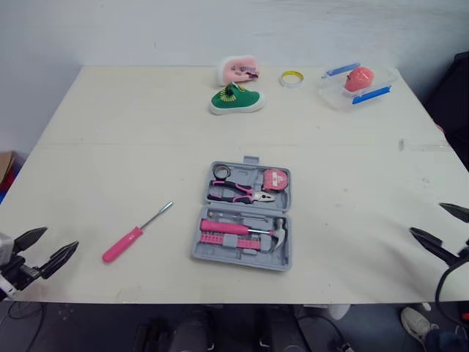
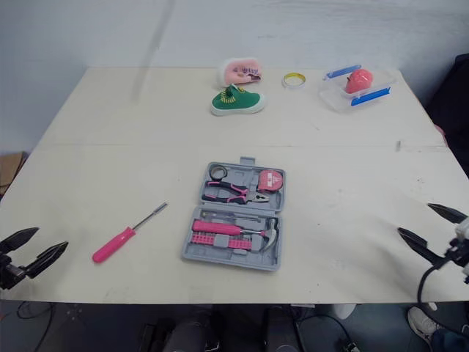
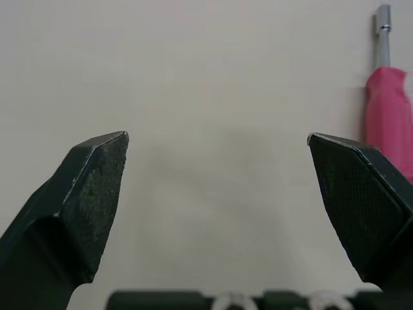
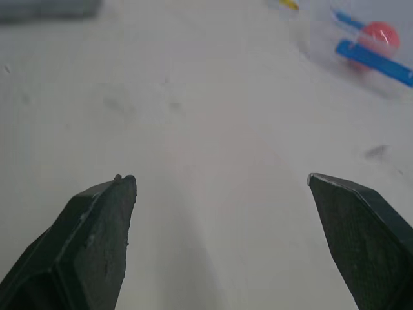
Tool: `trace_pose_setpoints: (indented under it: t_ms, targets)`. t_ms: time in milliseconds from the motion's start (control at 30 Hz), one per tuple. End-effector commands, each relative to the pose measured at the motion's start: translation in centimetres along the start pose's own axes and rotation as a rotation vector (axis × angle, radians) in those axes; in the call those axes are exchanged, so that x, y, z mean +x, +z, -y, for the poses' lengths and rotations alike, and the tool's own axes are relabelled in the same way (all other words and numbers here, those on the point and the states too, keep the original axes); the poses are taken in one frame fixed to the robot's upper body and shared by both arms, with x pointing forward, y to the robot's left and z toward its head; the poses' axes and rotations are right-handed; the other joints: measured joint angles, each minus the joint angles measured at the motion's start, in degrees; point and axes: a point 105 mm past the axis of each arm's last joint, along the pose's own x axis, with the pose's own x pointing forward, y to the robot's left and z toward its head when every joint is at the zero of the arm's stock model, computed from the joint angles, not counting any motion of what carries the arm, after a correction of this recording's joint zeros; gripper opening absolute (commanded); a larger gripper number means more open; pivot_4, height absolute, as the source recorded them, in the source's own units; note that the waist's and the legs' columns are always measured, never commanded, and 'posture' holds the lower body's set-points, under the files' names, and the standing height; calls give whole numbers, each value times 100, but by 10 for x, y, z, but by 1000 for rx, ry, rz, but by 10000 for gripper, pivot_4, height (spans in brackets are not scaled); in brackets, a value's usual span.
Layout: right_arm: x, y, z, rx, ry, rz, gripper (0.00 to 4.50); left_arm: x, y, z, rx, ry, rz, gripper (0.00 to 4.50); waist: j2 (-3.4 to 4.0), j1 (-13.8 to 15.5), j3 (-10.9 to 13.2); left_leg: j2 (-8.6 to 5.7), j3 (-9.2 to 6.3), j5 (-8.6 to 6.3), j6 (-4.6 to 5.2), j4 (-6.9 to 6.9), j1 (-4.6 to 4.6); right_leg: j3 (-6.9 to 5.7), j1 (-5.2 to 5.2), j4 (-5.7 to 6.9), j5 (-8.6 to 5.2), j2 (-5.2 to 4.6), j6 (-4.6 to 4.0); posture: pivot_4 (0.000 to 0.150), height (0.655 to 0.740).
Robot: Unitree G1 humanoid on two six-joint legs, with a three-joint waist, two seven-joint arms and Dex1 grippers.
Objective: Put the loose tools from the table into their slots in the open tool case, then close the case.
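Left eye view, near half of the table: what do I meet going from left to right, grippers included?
left gripper, open → pink screwdriver lying loose on the table → grey tool case, lid open → right gripper, open

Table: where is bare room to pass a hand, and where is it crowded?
Bare: the wide band between the tool case and the green shoe; the stretch from the case to the right gripper; the far left corner. Crowded: the far edge, with shoe, tape roll and clear container. The screwdriver lies between case and left gripper.
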Motion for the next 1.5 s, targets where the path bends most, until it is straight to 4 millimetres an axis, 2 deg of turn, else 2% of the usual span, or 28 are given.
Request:
trace_pose_setpoints:
  t_ms: [33,233,400,500,600,700,733,867,933,1067,1167,1300,1333,1433,1500]
  targets:
    - [14,34,-8,-13,82,147,44313,13,23,18,-4,-119,43,45000,5,14,2,-2,0,4,0,0,-1,0,0,1,0,0,1,1500,7400]
    - [45,75,-55,-23,253,372,44313,39,29,45,49,-235,-21,45000,5,25,2,-1,-1,22,29,-4,0,-4,2,1,0,2,1,1500,7400]
    - [63,100,-91,-69,372,505,44313,55,16,54,59,-238,-127,45000,5,24,2,-4,-1,33,17,-3,-1,-3,2,5,1,3,2,1500,7400]
    - [69,107,-105,-71,433,533,44313,63,9,53,67,-196,-159,45000,4,22,2,-4,-1,39,6,-3,0,-3,1,6,1,4,2,1500,7400]
    - [73,110,-123,-43,545,544,44313,66,-10,53,81,-175,-250,45000,4,19,2,-4,-1,40,6,-3,1,-2,1,7,1,4,2,1500,7400]
    - [73,116,-126,-18,561,573,44313,66,-15,53,87,-146,-267,45000,4,28,2,-3,-1,40,7,-4,1,-2,0,7,1,4,2,1500,7400]
    - [73,117,-128,-24,572,574,44313,66,-19,59,79,-176,-280,45000,4,30,1,-3,-1,40,7,-4,2,-2,0,8,1,4,2,1500,7400]
    - [75,113,-134,-34,608,561,45000,72,-24,67,93,-181,-268,33173,8,30,-2,-4,-2,37,6,-4,7,0,4,13,1,1,2,1500,7400]
    - [77,109,-136,-47,622,544,45000,74,-22,74,66,-213,-239,23871,9,52,-2,-5,-2,28,14,-4,11,1,4,20,2,0,0,1500,7400]
    - [78,108,-135,-51,623,543,45000,74,-21,73,128,-209,-246,6196,9,86,-2,-5,-6,31,7,-3,13,-1,2,31,5,0,-8,1500,7400]
    - [77,106,-134,-44,621,540,45000,74,-14,73,149,-228,-220,5669,9,92,-2,-5,-6,33,9,-3,12,-1,2,31,5,0,-9,1500,7400]
    - [75,100,-125,-56,580,514,45000,84,39,74,248,-291,-7,5669,6,135,0,-4,-6,48,30,-3,9,-3,-2,31,5,1,-9,1500,7400]
    - [75,100,-123,-58,571,512,45000,85,45,76,260,-306,19,5669,5,160,0,-4,-8,49,30,0,6,-5,-2,32,5,1,-10,1500,7400]
    - [66,92,-118,-53,550,469,45000,86,63,97,317,-455,81,5669,5,166,0,-6,-7,56,15,3,5,-5,0,28,6,0,-10,1500,7400]
    - [58,84,-117,-59,548,435,45000,87,73,120,416,-602,89,5669,4,176,0,-5,-6,56,9,1,0,-9,0,21,5,2,-10,1500,7400]
